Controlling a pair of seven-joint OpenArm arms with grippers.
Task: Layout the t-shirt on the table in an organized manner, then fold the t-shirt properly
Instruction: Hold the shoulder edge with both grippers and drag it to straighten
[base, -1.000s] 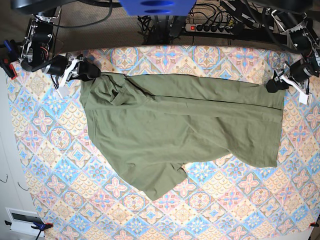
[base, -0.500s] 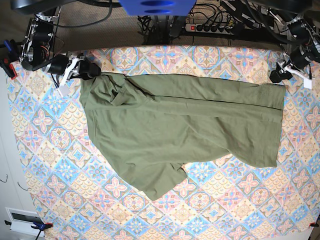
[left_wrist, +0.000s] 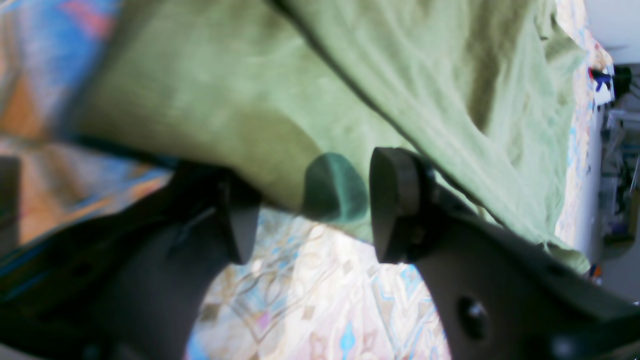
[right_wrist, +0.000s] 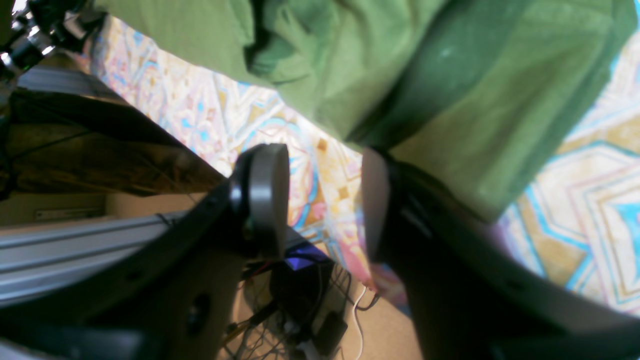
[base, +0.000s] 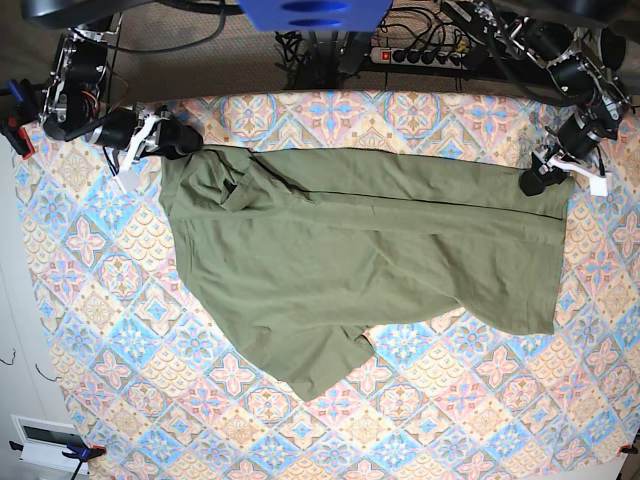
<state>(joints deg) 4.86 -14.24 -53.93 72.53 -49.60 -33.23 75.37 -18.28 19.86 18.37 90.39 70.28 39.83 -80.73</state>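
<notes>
Your t-shirt (base: 360, 260) lies spread across the far half of the table (base: 100, 300), bunched at its corner near the right gripper (base: 178, 143). Your left gripper (left_wrist: 310, 210) has its jaws apart at the shirt's edge with nothing clamped. The right one also stands parted, though one finger (right_wrist: 380, 200) seems to touch the cloth; the blur hides whether it does.

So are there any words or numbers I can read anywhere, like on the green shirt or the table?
None can be read.
The t-shirt: plain olive green, no print or label showing.
The table: only a tile pattern, no letters.
The white box at the table's near corner: a dark panel, too small to read.
The power strip behind the table: a red switch, no readable markings.
</notes>
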